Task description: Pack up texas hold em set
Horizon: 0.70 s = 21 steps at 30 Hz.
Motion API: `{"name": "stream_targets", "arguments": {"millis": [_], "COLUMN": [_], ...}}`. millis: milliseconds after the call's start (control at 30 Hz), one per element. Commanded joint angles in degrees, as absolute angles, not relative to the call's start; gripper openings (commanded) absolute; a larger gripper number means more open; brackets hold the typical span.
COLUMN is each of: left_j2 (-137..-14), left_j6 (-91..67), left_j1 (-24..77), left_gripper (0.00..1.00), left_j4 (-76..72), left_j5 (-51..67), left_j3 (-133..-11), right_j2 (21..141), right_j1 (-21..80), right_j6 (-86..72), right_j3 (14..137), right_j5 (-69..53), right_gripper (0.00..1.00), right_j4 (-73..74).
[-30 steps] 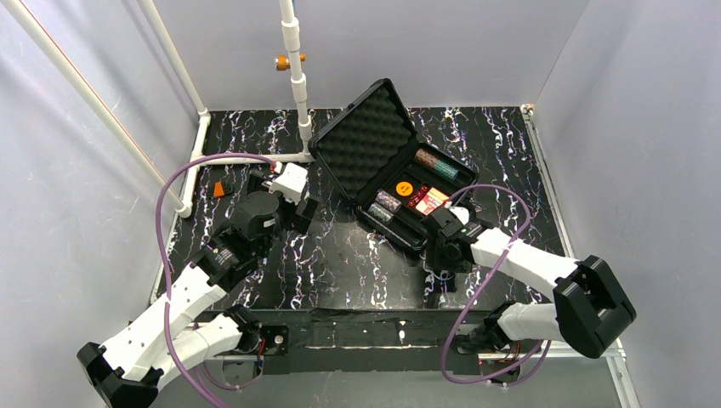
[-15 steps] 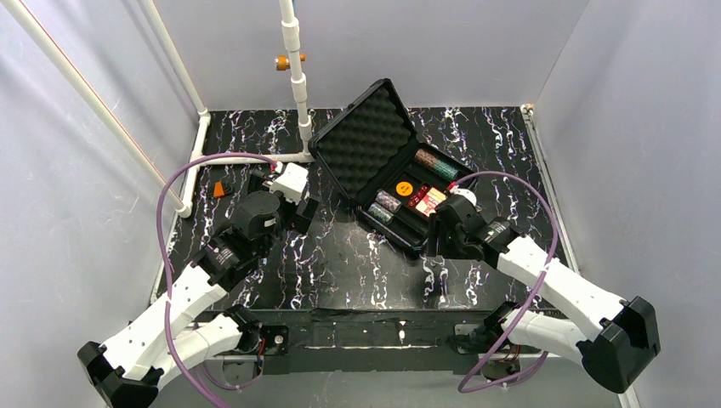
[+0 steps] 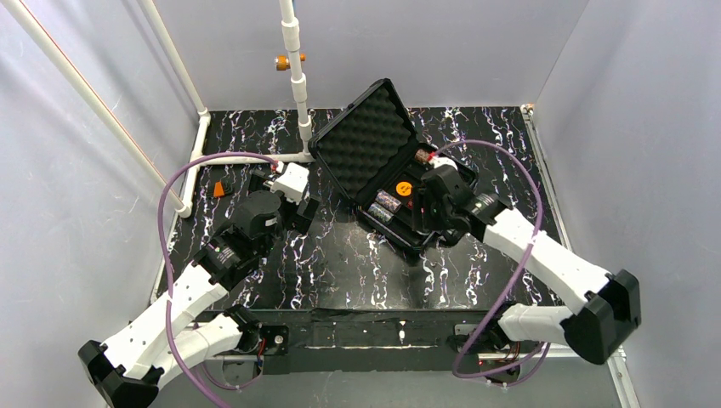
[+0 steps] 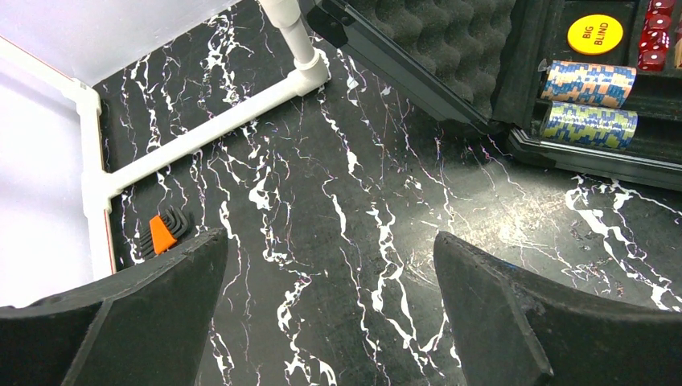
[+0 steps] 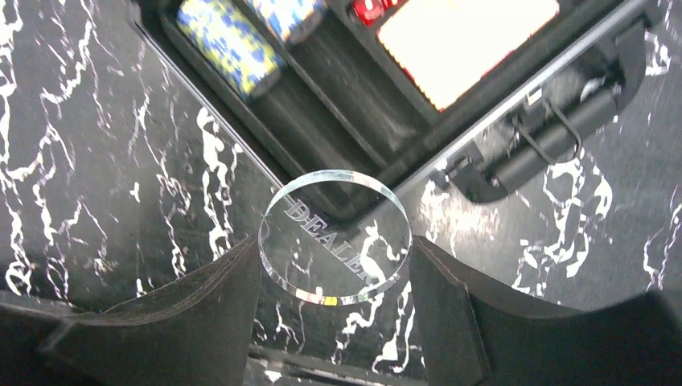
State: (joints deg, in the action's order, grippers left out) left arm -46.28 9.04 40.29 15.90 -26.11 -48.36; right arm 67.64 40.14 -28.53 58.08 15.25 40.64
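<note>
1. The right fingers [image 5: 217, 314] grip a clear DEALER disc [image 5: 335, 236] by its rim.
2. The open black case [image 3: 367, 136] has its near corner just beyond the disc. The chip stacks [image 5: 229, 44] and card box [image 5: 462, 40] lie farther in.
3. The left fingers [image 4: 153, 305] stand wide apart and empty over the bench [image 4: 322, 241], left of the case.
4. Judgement: the right arm is nearer, and the disc needs only a short move over the tray.

Open lid [image 3: 367, 136] walls case [image 3: 383, 228] far-left; near edge approach seemingly free.

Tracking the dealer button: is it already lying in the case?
No, the clear DEALER disc is held in the right gripper, not set down.
</note>
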Motion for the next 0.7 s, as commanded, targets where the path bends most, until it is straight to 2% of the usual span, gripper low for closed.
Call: {"name": "stream_targets", "arguments": {"millis": [0,267,667], "left_j2": [-46.2,-45.8,-45.6], "left_j6": [9.5,9.3,9.3], "left_j1": [40.2,40.2,40.2], "left_gripper": [0.99,0.99,0.99], "left_j4": [16.3,16.6,16.7], "left_j5": [-26.6,-26.5,-26.2], "left_j3": [-48.6,-48.7,-48.7], "right_j2": [73.7,84.2,94.6], "right_j1": [39.8,37.4,27.9], "right_j6": [-24.3,-23.5,-20.6], "right_j3": [66.6,76.4,81.9], "right_j5": [17.7,19.5,11.6], "right_gripper": [0.01,0.01,0.01], "right_j4": [34.3,33.0,36.4]}}
